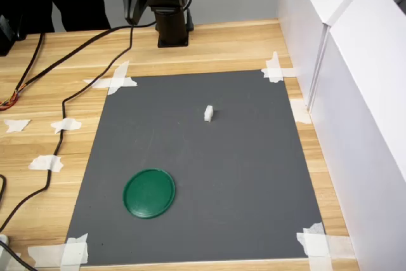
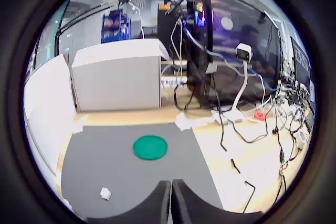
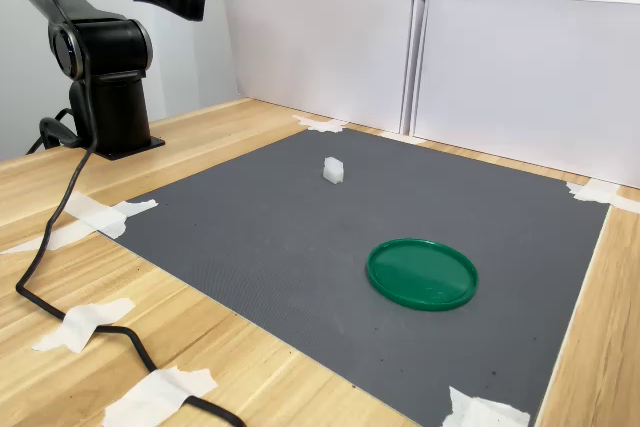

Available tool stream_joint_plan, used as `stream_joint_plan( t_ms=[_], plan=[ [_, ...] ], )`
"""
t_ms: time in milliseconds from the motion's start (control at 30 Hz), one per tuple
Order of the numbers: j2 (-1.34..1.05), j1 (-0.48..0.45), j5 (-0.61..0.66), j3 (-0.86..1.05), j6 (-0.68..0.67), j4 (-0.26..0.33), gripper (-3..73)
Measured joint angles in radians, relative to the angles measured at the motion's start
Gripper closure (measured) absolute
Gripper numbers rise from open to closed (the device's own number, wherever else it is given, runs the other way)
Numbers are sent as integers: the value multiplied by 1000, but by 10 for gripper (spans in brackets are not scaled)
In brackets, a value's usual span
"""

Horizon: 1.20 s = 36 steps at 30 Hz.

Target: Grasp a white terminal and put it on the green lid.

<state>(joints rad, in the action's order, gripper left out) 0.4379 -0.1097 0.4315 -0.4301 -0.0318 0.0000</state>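
In the first exterior view, a grey mat point(image 1: 209, 169) taped at its corners lies on the wooden worktop point(image 1: 57, 93). The white terminal point(image 1: 209, 113) sits on the mat just above the frame's centre, with nothing touching it. The green lid point(image 1: 149, 193) lies flat in the lower left part of the mat, well apart from the terminal. The arm's black base point(image 1: 171, 20) stands at the top of the frame, off the mat, and a black cable point(image 1: 76, 96) trails down the left side. White panels point(image 1: 355, 93) wall off the right.

In the wrist view, the gripper point(image 2: 171, 203) shows at the bottom centre, its 2 fingers pressed together with nothing between them. The lid point(image 2: 150, 147) is near the frame's centre and the terminal point(image 2: 105, 193) at the lower left.

In the second exterior view, the terminal point(image 3: 333, 170) is near the centre, the lid point(image 3: 422, 273) lower right, and the arm point(image 3: 100, 57) upper left.
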Motion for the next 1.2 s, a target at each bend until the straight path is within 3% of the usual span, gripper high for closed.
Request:
stream_joint_plan(
  t_ms=[200, 500, 800, 967, 1200],
  plan=[
    [218, 0, 239, -187, -1, 0, 711],
    [529, 0, 436, -367, -84, 0, 711],
    [768, 0, 542, -489, -266, 109, 669],
    [855, 35, 592, -548, -320, 116, 491],
    [918, 132, 614, -595, -310, 99, 64]
  ],
)
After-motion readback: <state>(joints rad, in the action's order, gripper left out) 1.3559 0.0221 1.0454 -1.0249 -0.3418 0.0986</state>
